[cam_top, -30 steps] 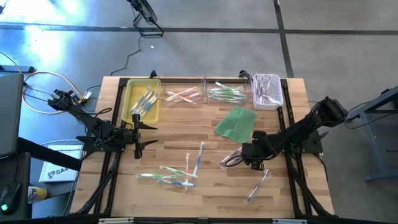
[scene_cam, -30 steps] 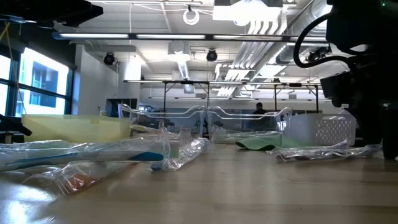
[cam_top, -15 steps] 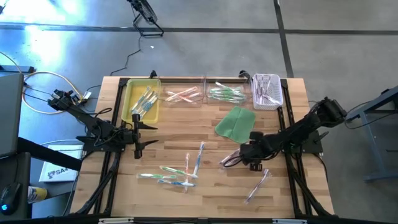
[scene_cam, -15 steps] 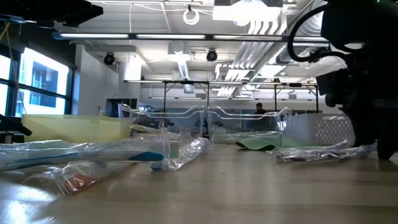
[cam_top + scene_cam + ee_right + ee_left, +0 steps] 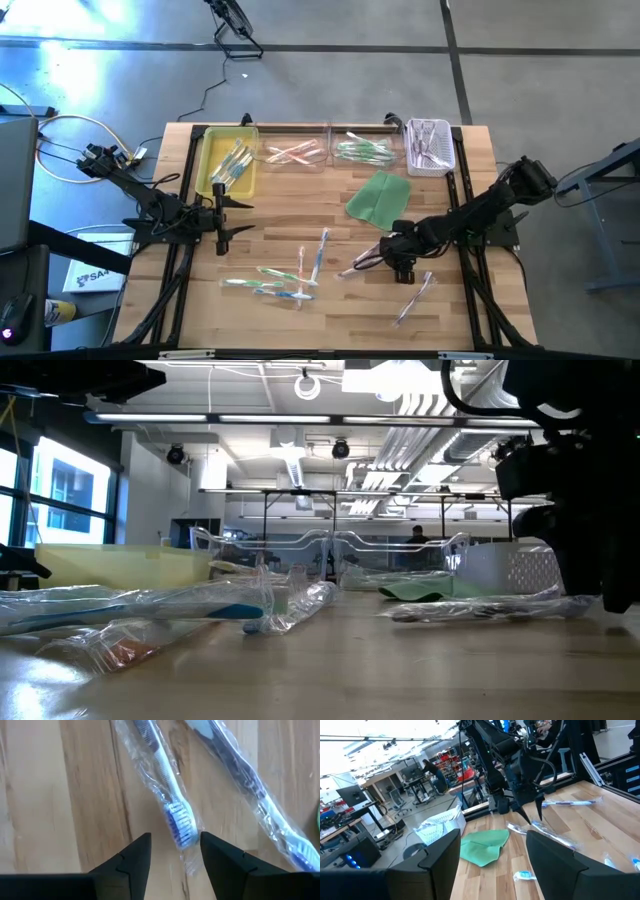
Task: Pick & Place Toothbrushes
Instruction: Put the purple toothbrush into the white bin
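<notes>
Showing 1 wrapped toothbrush (image 5: 172, 815) between the right gripper's (image 5: 175, 851) fingers.

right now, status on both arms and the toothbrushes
Right gripper low over a wrapped toothbrush, jaws open astride its head, no grip yet. Left gripper parked open at table's left. Second toothbrush lies close alongside.

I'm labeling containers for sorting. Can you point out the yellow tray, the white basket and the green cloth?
yellow tray (image 5: 207, 163): high view, on its bare left floor.
white basket (image 5: 447, 150): high view, on its right rim.
green cloth (image 5: 378, 198): high view, on its middle.
</notes>
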`<state>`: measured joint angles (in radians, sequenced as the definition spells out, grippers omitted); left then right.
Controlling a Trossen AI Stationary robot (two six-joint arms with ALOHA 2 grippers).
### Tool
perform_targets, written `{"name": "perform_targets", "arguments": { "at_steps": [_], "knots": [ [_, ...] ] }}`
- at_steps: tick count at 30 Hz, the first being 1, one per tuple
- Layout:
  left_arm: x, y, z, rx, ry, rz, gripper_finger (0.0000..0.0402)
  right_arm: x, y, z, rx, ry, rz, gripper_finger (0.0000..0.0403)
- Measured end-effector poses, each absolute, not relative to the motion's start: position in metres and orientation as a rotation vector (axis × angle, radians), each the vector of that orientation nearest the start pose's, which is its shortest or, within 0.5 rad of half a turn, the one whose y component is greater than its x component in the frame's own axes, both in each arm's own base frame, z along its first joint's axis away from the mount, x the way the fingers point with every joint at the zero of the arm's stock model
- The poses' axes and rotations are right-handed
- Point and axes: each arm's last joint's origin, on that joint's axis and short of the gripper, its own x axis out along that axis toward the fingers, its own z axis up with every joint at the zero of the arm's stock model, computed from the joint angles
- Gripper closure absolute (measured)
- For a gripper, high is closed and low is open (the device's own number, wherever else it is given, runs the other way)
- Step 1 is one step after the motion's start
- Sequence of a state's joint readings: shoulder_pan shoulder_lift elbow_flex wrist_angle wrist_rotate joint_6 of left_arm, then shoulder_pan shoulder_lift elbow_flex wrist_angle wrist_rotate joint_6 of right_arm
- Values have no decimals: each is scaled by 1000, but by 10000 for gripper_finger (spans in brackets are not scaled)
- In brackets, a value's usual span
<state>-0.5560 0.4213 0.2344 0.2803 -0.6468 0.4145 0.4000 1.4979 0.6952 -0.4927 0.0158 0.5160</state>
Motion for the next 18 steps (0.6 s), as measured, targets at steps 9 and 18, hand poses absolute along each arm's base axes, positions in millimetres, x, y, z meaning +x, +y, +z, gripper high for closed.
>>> {"name": "perform_targets", "arguments": {
  "at_steps": [9, 18],
  "knots": [
    [112, -49, 233, 366, -57, 105, 181, 218, 91, 138, 177, 1350, -50, 238],
    [112, -49, 233, 367, -57, 106, 181, 220, 92, 149, 152, 1393, -58, 238]
  ]
}}
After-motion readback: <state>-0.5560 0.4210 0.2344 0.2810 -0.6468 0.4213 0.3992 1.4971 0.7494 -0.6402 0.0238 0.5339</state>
